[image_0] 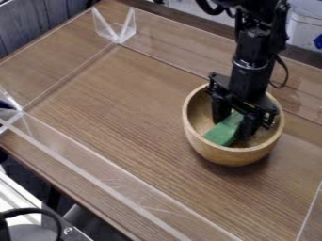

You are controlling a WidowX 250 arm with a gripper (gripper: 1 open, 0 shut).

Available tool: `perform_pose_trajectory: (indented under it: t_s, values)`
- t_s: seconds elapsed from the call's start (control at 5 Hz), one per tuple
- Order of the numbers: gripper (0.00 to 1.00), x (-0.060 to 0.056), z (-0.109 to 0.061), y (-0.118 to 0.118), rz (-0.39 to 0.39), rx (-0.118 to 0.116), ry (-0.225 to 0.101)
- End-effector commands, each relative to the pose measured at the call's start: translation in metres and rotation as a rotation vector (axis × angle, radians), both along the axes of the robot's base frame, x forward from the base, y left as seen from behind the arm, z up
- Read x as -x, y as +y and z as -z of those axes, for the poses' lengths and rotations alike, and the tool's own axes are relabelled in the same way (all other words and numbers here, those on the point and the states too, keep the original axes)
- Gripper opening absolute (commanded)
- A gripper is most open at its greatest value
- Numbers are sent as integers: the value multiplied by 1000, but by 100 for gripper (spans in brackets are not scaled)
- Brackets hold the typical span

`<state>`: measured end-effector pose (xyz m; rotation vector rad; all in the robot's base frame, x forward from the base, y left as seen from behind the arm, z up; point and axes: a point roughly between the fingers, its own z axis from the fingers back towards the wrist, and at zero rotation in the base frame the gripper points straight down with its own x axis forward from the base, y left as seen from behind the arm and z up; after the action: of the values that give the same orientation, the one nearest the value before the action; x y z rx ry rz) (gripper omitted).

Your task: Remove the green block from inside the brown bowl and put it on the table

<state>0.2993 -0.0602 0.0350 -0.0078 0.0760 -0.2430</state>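
- The black, jointed gripper (pixel 244 111) reaches down inside the round, light-brown wooden bowl (pixel 224 156), its fingers drawn together and, as far as the view shows, pinching the far end of the small, flat, bright green block (pixel 225 130).
- The block lies inside the bowl, slanted, with its near end uncovered towards the near-left wall; the fingers hide the rest, so how deep the grip goes cannot be told.
- The hold looks to be at one end only, so the block could swing or slip out on the lift if the pinch is shallow.
- The bowl's thick wall rises all round: a sideways move before the block is above the rim could knock it loose, or drag or tip the bowl.
- A finger pressing on the inner wall could also push the bowl along as the arm rises.
- The brown wood-grain tabletop (pixel 107 118) stretches to the left of the view, a likely place to set the block down, once it is over the rim.
- A low, clear plastic wall (pixel 101 168) runs along the tabletop's near-left side; a release too far that way could catch it.
- A black cable (pixel 284 72) loops beside the arm and should be watched for snagging.
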Motion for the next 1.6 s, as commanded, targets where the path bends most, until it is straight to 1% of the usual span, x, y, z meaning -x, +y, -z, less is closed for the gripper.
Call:
perform_pose_trajectory:
  t_s: [0.0, 0.6, 1.0, 1.2, 1.4]
  values:
    - [0, -7, -21, -1, 2, 16, -64]
    - [0, -6, -46, 4, -6, 32, -89]
    - [0, -5, -58, 7, -10, 38, -98]
    - [0, -7, -82, 15, -26, 46, -140]
    - [0, -13, -109, 27, -56, 45, -187]
